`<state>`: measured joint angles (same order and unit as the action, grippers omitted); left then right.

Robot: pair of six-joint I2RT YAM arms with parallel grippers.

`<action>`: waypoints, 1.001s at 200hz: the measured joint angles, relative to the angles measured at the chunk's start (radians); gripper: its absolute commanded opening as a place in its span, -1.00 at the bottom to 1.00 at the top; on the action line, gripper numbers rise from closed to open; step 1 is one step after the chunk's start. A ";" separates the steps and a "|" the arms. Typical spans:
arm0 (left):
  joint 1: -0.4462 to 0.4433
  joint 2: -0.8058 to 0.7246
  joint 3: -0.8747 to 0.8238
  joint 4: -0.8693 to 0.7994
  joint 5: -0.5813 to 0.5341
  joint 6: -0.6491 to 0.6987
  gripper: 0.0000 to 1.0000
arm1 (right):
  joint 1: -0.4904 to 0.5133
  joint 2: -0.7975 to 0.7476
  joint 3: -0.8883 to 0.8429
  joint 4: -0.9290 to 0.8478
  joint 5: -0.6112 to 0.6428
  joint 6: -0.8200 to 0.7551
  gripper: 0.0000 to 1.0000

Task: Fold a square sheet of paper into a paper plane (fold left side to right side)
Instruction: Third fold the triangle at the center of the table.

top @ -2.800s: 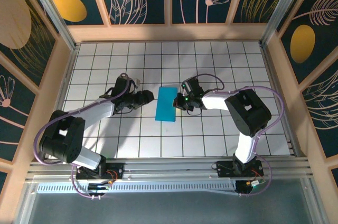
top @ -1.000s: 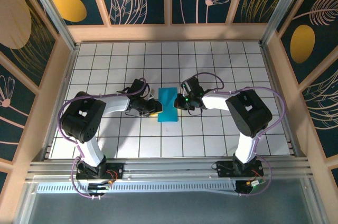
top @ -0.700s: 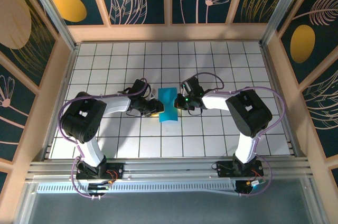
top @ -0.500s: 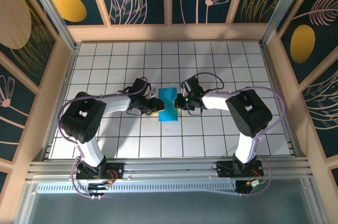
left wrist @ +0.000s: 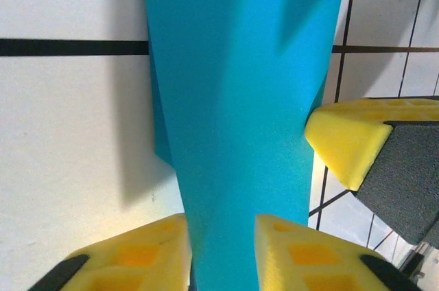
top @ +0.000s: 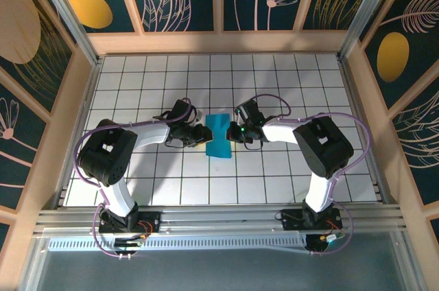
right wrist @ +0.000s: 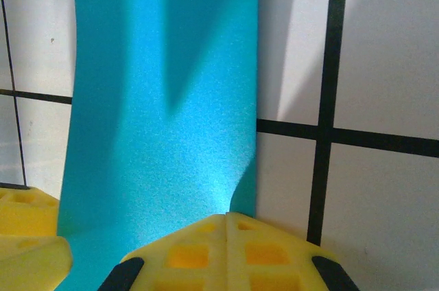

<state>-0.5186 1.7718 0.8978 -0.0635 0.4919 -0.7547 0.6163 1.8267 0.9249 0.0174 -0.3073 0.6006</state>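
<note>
White tiled table (top: 288, 78) with black grid lines, inside wooden walls (top: 219, 42) with dark floral panels. 2 arms reach in from the near edge: left arm (top: 147, 133) comes from the near left, right arm (top: 291, 130) from the near right. Both wrists meet at the middle of the table.

Sheet of paper (top: 220, 141), bright cyan-blue, is at table centre between the 2 grippers. From the top it reads as a narrow strip running far to near, waisted in the middle where the grippers meet it, wider at its near end. In the left wrist view the paper (left wrist: 240, 99) tapers toward the camera, with a darker sliver of blue showing at its left edge and a shadow on the tile beside it, so that part looks raised off the table.

Left gripper (top: 204, 136) is at the paper's left edge. Its 2 yellow fingers (left wrist: 130, 257) stand apart with the blue strip filling the gap between them. Cannot tell if they actually pinch it or only straddle it.

Right gripper (top: 234, 133) is at the paper's right edge, directly across from the left one and close to it. Its fingertips (right wrist: 199, 253) are clenched together, no gap, tips touching the paper's edge where the edge curls in. Cannot tell if any paper is caught between them.

Each wrist view catches a yellow fingertip of the opposite gripper beside the paper.
</note>
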 measured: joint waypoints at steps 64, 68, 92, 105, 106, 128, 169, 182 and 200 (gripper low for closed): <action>0.000 -0.020 -0.025 0.016 0.009 -0.042 -1.00 | 0.000 -0.007 0.000 -0.013 0.009 -0.021 -0.82; -0.001 -0.022 -0.026 0.018 0.012 -0.045 -1.00 | 0.000 -0.008 0.002 -0.018 0.011 -0.024 -0.77; -0.005 -0.029 -0.033 0.039 0.027 -0.080 -1.00 | 0.001 -0.029 0.004 -0.049 0.041 -0.047 -0.53; -0.005 -0.044 -0.046 0.045 0.031 -0.102 -1.00 | 0.001 -0.053 0.004 -0.071 0.063 -0.063 -0.43; -0.005 -0.045 -0.047 0.045 0.031 -0.104 -1.00 | 0.001 -0.055 0.004 -0.074 0.066 -0.067 -0.42; -0.005 -0.071 -0.072 0.074 0.046 -0.146 -1.00 | 0.002 -0.118 0.002 -0.105 0.104 -0.100 -0.21; -0.005 -0.083 -0.117 0.131 0.074 -0.217 -1.00 | 0.070 -0.316 -0.072 -0.112 0.205 -0.160 0.07; -0.005 -0.083 -0.119 0.137 0.077 -0.225 -1.00 | 0.130 -0.372 -0.107 -0.111 0.249 -0.182 0.15; -0.005 -0.083 -0.119 0.142 0.080 -0.228 -1.00 | 0.234 -0.417 -0.146 -0.108 0.320 -0.204 0.24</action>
<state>-0.5240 1.6890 0.7792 0.0784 0.5716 -0.9829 0.8505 1.4101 0.7784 -0.0906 0.0128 0.3965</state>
